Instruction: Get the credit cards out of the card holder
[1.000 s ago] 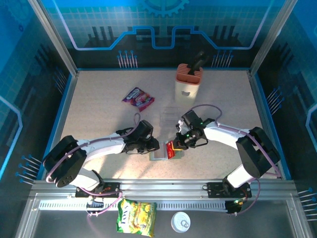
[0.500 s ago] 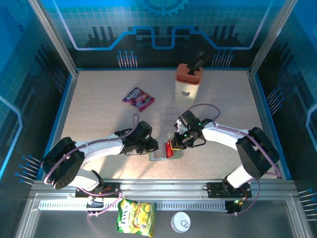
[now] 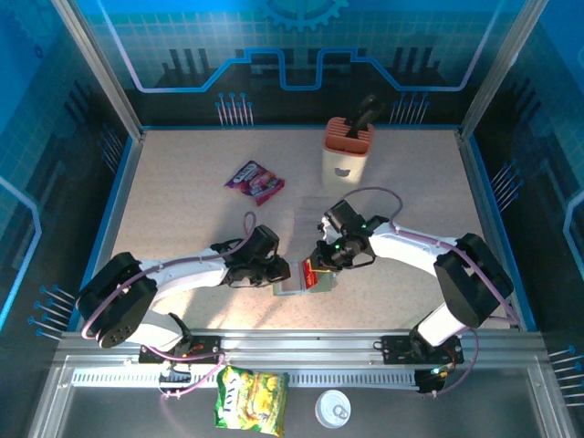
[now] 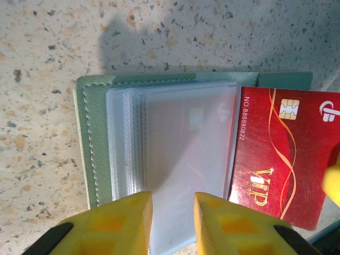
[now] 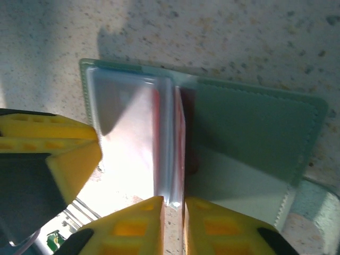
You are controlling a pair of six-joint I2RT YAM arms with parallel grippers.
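The grey-green card holder [image 3: 288,285] lies open on the table near the front. Its clear sleeves fan over the left half [image 4: 85,138]. A red credit card [image 4: 281,159] marked VIP stands tilted up near the holder's middle, mostly out of the sleeves. My left gripper [image 4: 173,199] stands open by a narrow gap over the sleeves' near edge, with nothing between its fingers. My right gripper [image 5: 173,201] hangs at the card's side [image 3: 319,265], jaws slightly apart. The sleeve edge and the red card's thin edge [image 5: 180,122] sit in the gap between its tips.
A beige knife block [image 3: 347,151] stands at the back, a clear plastic box [image 3: 312,213] just behind the holder, and a purple-red snack packet [image 3: 255,180] at the back left. A yellow-green packet [image 3: 252,399] and a white lid [image 3: 333,409] lie past the front rail.
My right gripper has shifted a little left and its jaws have parted slightly. The red card has slid a bit left with it. The left arm has barely moved.
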